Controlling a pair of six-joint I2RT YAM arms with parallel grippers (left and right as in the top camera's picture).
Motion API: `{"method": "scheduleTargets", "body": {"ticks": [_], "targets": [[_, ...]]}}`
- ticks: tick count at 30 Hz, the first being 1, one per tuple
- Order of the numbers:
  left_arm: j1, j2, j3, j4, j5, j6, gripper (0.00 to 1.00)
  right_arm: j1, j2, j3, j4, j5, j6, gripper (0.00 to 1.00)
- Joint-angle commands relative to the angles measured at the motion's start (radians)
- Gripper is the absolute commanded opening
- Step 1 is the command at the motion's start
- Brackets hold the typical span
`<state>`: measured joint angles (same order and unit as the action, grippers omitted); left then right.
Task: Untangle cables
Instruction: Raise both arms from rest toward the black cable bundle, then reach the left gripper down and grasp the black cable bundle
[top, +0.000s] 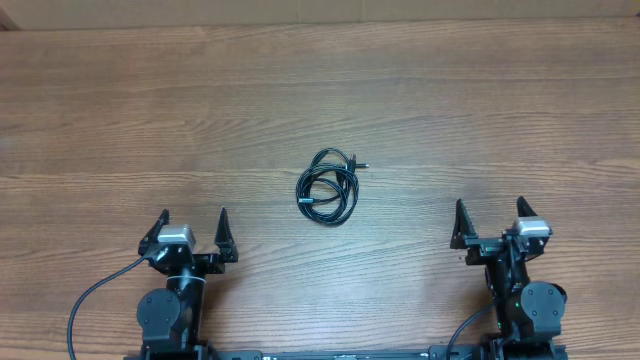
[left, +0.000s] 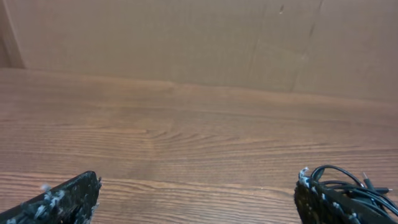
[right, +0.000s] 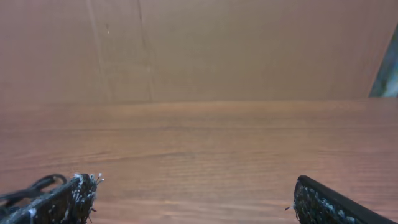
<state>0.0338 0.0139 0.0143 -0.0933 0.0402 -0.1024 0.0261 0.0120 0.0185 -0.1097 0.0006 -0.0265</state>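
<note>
The cables (top: 329, 186) are thin black cords wound in one small loose coil at the middle of the wooden table, with a plug end sticking out at the upper right. My left gripper (top: 193, 222) is open and empty near the front left, well away from the coil. My right gripper (top: 491, 213) is open and empty near the front right. In the left wrist view the coil (left: 348, 182) shows partly behind the right finger, with my gripper (left: 198, 196) wide open. In the right wrist view a bit of cable (right: 28, 189) shows at the far left beside my open gripper (right: 194, 199).
A brown cardboard wall (left: 186, 37) stands along the table's far edge. The thicker black arm cables (top: 95, 295) run by the bases at the front edge. The wooden tabletop (top: 320, 100) surrounds the coil on all sides.
</note>
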Motion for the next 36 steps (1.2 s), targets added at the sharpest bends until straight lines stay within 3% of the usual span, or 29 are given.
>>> {"method": "scheduleTargets", "body": {"ticks": [1,13,20,26,36], "targets": [[0.005,-0.010,0.041,-0.058,-0.023,-0.005,1.00,-0.004,-0.009,0.024,-0.037,0.001,0.007,1.00],[0.005,0.066,0.228,-0.286,-0.042,-0.002,1.00,-0.004,0.004,0.136,-0.171,0.010,0.057,1.00],[0.005,0.262,0.350,-0.314,-0.039,-0.002,0.99,-0.004,0.133,0.270,-0.276,0.010,0.068,1.00],[0.005,0.465,0.540,-0.432,0.026,-0.003,1.00,-0.004,0.328,0.434,-0.351,0.009,0.165,1.00],[0.005,0.861,1.029,-0.940,0.074,-0.003,0.99,-0.004,0.724,0.839,-0.708,-0.035,0.195,1.00]]}}
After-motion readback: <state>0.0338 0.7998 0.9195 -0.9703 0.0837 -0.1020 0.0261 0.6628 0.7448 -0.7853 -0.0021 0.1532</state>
